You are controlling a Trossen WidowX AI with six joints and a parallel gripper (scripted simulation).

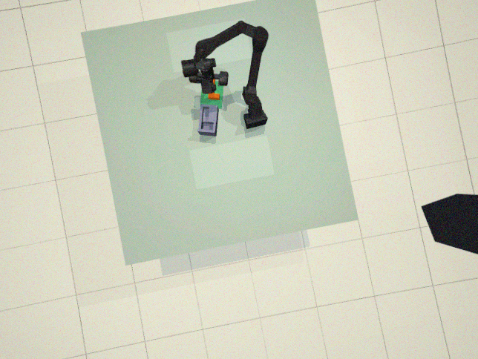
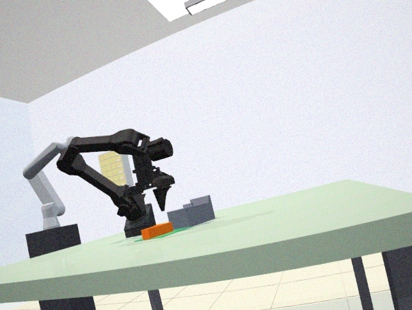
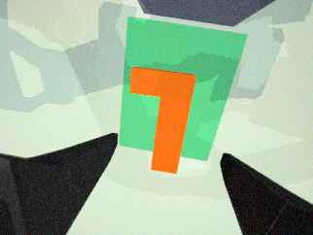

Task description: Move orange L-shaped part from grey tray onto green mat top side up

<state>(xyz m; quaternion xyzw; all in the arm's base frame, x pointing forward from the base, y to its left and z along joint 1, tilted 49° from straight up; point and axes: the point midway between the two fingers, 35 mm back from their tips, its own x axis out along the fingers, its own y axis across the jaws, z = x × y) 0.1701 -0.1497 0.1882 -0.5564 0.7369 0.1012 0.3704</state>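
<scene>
The orange L-shaped block (image 1: pixel 214 96) (image 2: pixel 157 230) (image 3: pixel 176 107) lies flat on the thin green rectangular mat (image 1: pixel 211 101) (image 2: pixel 182 230) (image 3: pixel 182 41), outside the open pocket of the grey rectangular tray (image 1: pixel 214 121) (image 2: pixel 201 214) (image 3: pixel 204 10). The end of its long leg projects past the mat's edge. The black parallel-jaw gripper (image 1: pixel 208 81) (image 2: pixel 153 203) (image 3: pixel 169 148) is released: its fingers stand wide, with nothing between them, above the block.

Handling: the block appears rigid and probably light, with smooth faces that may slip under an off-centre grip. It is unlikely to be fragile. Preferred grip point — the long leg, across its two parallel sides, near the free end. Avoid the corner, where the short leg obstructs one finger. Should the overhang require correction, regrip at that point; otherwise, retract straight up — a finger brushing the leg could rotate the block.
</scene>
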